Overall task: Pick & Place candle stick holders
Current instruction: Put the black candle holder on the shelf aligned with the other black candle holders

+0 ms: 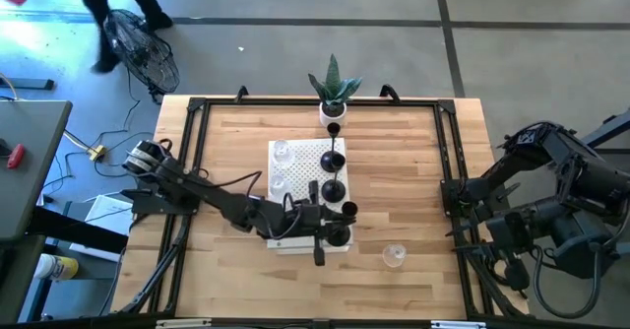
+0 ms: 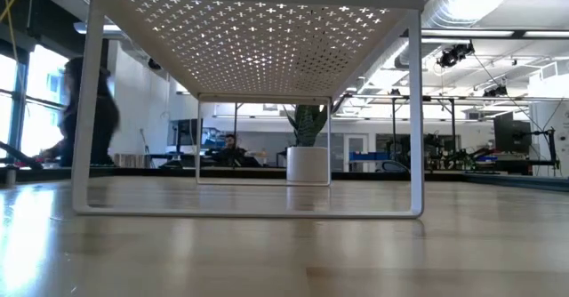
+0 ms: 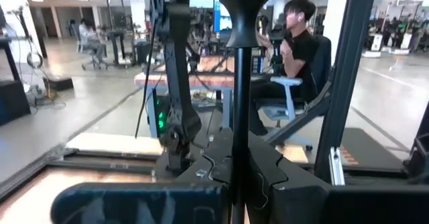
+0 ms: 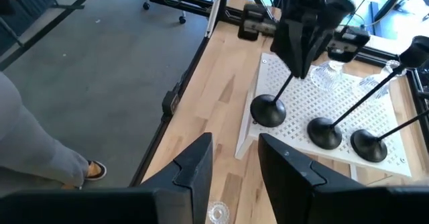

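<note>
I have the left gripper [image 1: 333,232] reaching over the near edge of the white perforated stand [image 1: 295,166], its jaws closed on the thin stem of a black candle stick holder [image 4: 268,110] whose domed base sits at the stand's near corner; in the left wrist view that stem [image 3: 239,117] runs straight up between the closed fingers [image 3: 268,174]. Two more black holders [image 4: 326,133] stand just beside it on the same surface, in a row toward the potted plant [image 1: 334,91], with clear glass holders [image 1: 282,152] on the stand's far side from the right arm. One glass cup [image 1: 394,256] sits alone on the tabletop [image 1: 413,171], well apart from the stand. The right gripper [image 4: 231,167] waits off the tabletop's right edge with its jaws partly parted and nothing between them. My worry is the stem: it is thin and smooth, so I judge it could slip or pivot in the grip. The base sits close to the stand's corner, so a careless release might let it topple off. Any sideways sweep could also knock the neighbouring holders.
</note>
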`<state>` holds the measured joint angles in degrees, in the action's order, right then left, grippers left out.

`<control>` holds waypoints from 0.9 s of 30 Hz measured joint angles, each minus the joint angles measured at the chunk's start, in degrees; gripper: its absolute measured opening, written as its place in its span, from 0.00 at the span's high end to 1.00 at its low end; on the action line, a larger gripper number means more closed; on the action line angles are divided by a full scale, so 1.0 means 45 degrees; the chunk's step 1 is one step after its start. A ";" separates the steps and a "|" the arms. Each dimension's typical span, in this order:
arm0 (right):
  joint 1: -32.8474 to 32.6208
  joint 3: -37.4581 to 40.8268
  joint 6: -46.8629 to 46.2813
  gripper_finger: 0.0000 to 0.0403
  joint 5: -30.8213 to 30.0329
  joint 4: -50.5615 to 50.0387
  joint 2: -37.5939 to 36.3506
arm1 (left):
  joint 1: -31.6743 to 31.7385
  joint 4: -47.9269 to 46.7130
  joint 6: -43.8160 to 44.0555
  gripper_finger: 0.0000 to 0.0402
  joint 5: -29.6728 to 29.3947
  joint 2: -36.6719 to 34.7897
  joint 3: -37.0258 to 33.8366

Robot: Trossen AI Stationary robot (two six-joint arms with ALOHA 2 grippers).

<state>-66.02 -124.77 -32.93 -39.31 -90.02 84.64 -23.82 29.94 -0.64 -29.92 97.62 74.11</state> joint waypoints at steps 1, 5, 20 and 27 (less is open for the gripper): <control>0.0000 0.0002 -0.0066 0.72 -0.0025 0.0000 0.0000 | 0.0063 0.0004 0.0141 0.98 0.0076 0.0000 -0.0142; 0.0000 0.0005 -0.0268 0.72 -0.0022 0.0000 0.0000 | 0.0181 0.0671 0.0328 0.98 0.0377 0.0005 -0.0698; 0.0000 0.0005 -0.0239 0.72 -0.0206 0.0000 0.0005 | 0.0481 0.3635 -0.0133 0.98 0.0955 -0.0112 -0.2473; 0.0000 0.0005 -0.0117 0.72 -0.0290 0.0001 0.0005 | 0.0836 0.3503 -0.0063 0.98 0.1378 -0.0112 -0.2526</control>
<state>-66.02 -124.75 -33.46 -40.62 -90.01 84.66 -20.06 45.70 -0.93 -23.72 97.12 62.74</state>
